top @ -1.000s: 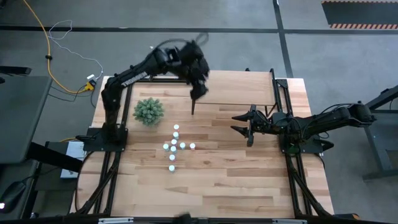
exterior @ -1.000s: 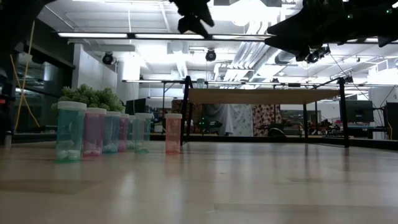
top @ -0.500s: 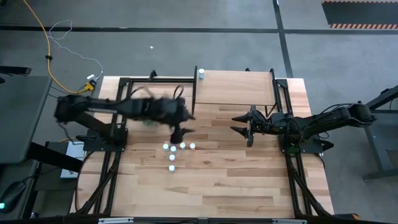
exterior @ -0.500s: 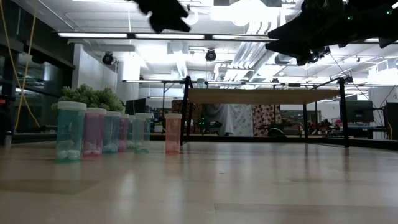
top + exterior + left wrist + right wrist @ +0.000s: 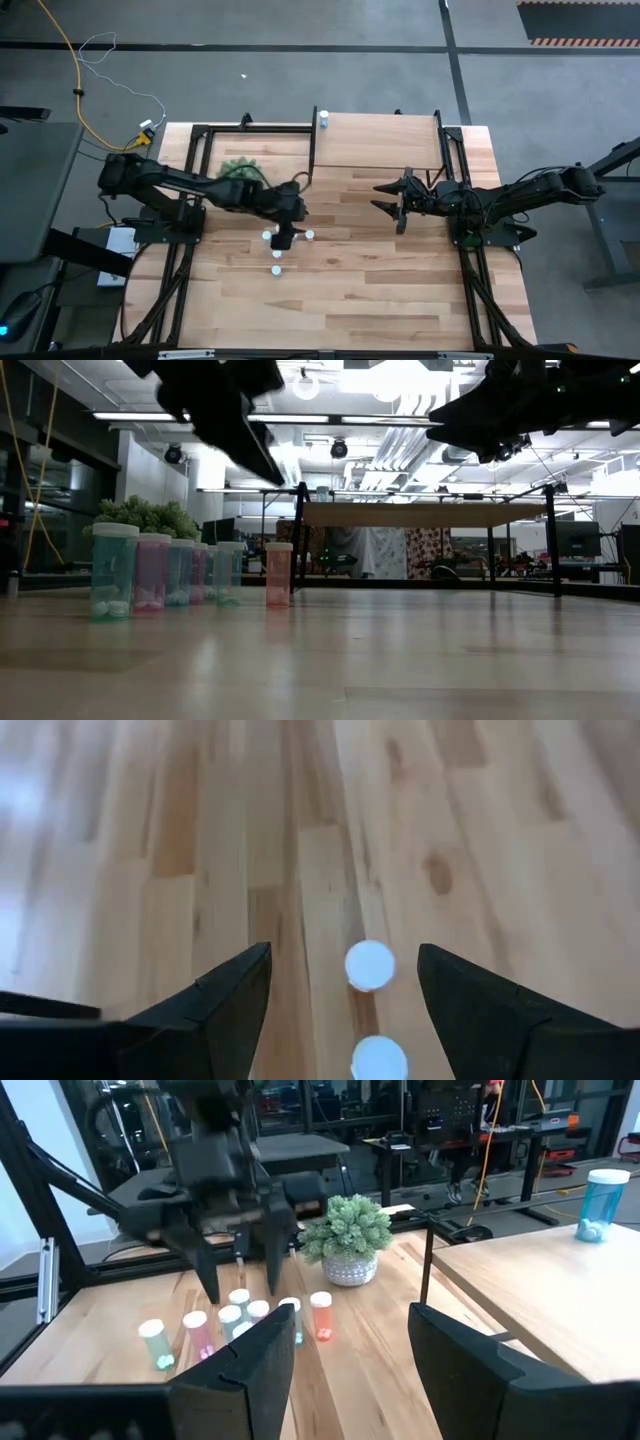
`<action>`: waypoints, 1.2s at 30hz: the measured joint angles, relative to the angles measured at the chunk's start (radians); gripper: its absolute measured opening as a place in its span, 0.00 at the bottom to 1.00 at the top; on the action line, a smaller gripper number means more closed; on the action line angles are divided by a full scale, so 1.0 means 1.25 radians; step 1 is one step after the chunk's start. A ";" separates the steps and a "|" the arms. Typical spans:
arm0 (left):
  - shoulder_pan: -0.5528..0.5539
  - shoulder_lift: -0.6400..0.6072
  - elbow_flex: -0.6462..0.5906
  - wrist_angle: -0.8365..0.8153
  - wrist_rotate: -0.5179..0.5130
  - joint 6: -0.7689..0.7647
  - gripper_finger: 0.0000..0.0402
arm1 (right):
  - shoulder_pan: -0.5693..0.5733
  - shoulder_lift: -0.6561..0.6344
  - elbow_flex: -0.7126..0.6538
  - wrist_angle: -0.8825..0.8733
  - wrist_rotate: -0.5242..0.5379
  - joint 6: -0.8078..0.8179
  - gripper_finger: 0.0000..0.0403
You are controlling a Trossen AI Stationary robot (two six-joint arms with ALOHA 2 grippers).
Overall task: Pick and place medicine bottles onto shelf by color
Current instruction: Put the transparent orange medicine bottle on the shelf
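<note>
High view: left gripper [image 5: 284, 238], fingers spread, hangs over upright medicine bottles [image 5: 277, 252] mid-table; right gripper [image 5: 386, 199] open.

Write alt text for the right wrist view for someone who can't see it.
The left gripper hangs open above a cluster of small white-capped medicine bottles on the striped wooden table. A bushy green potted plant stands behind them, and one blue bottle sits on the light-wood shelf.
</note>
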 joint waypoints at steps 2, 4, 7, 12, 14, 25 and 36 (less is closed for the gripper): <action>0.001 0.036 0.011 -0.003 0.006 -0.016 0.61 | 0.000 0.000 0.000 0.001 0.000 0.000 0.47; 0.001 0.074 0.034 0.000 0.013 -0.033 0.61 | 0.000 0.000 0.000 -0.003 0.000 0.000 0.47; 0.000 0.123 0.064 -0.018 0.019 -0.056 0.61 | 0.000 0.001 0.000 -0.005 0.000 -0.008 0.47; 0.001 0.181 0.118 -0.073 0.018 -0.115 0.61 | 0.000 0.004 0.000 0.001 0.000 -0.012 0.47; 0.000 0.190 0.121 -0.094 0.018 -0.125 0.61 | 0.000 0.003 0.000 0.001 0.000 -0.012 0.47; -0.009 0.193 0.124 -0.120 0.036 -0.187 0.61 | 0.000 0.004 0.000 0.002 0.000 -0.015 0.47; -0.045 0.228 0.124 -0.107 0.005 -0.187 0.61 | 0.000 0.004 0.000 0.004 0.000 -0.015 0.47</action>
